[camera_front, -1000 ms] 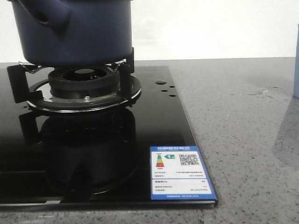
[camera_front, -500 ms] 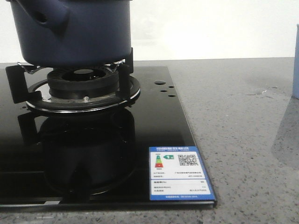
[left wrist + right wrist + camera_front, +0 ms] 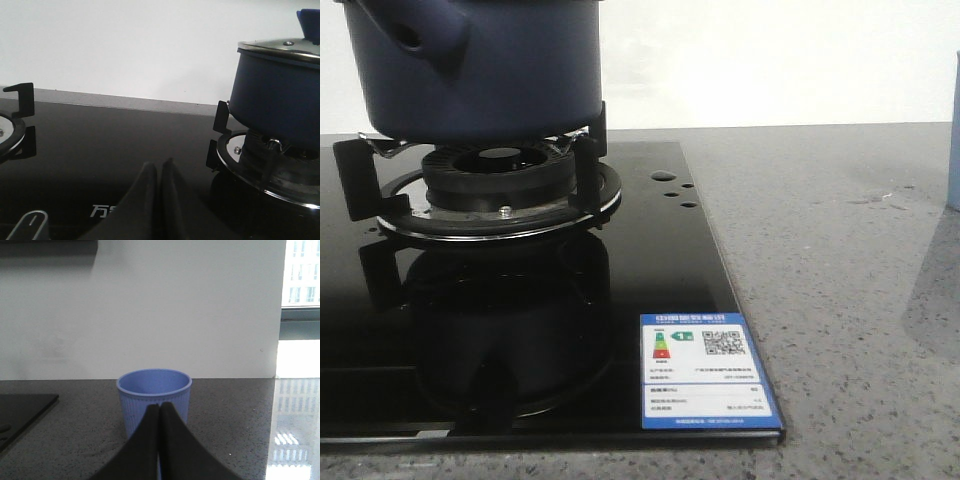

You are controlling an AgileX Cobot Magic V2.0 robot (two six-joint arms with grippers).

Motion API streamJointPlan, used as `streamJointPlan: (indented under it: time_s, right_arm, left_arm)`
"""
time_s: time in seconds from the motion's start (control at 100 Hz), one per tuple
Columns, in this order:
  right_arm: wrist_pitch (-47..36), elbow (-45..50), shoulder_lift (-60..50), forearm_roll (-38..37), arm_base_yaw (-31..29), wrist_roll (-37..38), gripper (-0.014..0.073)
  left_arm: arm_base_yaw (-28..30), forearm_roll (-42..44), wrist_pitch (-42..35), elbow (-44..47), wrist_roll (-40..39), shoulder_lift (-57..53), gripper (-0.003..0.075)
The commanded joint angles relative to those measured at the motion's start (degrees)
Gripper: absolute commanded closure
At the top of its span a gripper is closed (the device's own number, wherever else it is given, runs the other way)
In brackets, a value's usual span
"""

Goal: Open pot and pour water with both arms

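Pot: the pot (image 3: 485, 65) is sitting lidded on the burner grate (image 3: 470, 165) of the black hob (image 3: 650, 260).
Left tool: the left tool (image 3: 159, 172) is hanging closed and empty over the hob glass, apart from the pot.
Right tool: the right tool (image 3: 159, 412) is pressing its tips together, holding nothing, before the pale blue cup (image 3: 154, 395) on the desk (image 3: 230, 430).

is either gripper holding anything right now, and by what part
Nothing is held. The left gripper and right gripper are both shut on nothing; the pot sits on the burner with its lid on.
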Motion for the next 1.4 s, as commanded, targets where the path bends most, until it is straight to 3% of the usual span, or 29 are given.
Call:
streamJointPlan:
  time_s: [0.0, 0.63, 0.7, 0.77, 0.87, 0.96, 1.2, 1.39]
  right_arm:
    - [-3.4, -1.7, 0.3, 0.1, 0.0, -0.1, 0.0661]
    - [-2.1, -1.7, 0.3, 0.1, 0.0, -0.1, 0.0661]
    - [-0.4, -1.7, 0.6, 3.5, 0.0, -0.8, 0.0661]
    - [2.1, -1.7, 1.4, 14.2, 0.1, -11.0, 0.0661]
    - [3.1, -1.9, 3.6, 30.5, 0.1, -32.1, 0.0661]
    - [3.8, -2.0, 5.2, 36.3, 0.1, -39.8, 0.0661]
    - [10.7, 0.5, 4.0, 33.1, 0.1, -40.5, 0.0661]
    - [9.9, 5.0, -1.8, 27.5, 0.1, -33.5, 0.0661]
  left_arm:
    - [0.1, -0.5, -4.2, 0.8, -0.6, -1.4, 0.0736]
    - [0.1, -0.5, -4.2, 0.8, -0.6, -1.4, 0.0736]
    - [0.1, -0.5, -4.2, 0.8, -0.6, -1.4, 0.0736]
    - [0.1, -0.5, -4.2, 0.8, -0.6, -1.4, 0.0736]
    - [0.1, -0.5, -4.2, 0.8, -0.6, -1.4, 0.0736]
    - [0.1, -0.5, -4.2, 0.8, -0.6, -1.4, 0.0736]
    - [0.1, -0.5, -4.2, 0.8, -0.6, -1.4, 0.0736]
    - [0.1, -0.5, -4.2, 0.8, -0.6, -1.4, 0.0736]
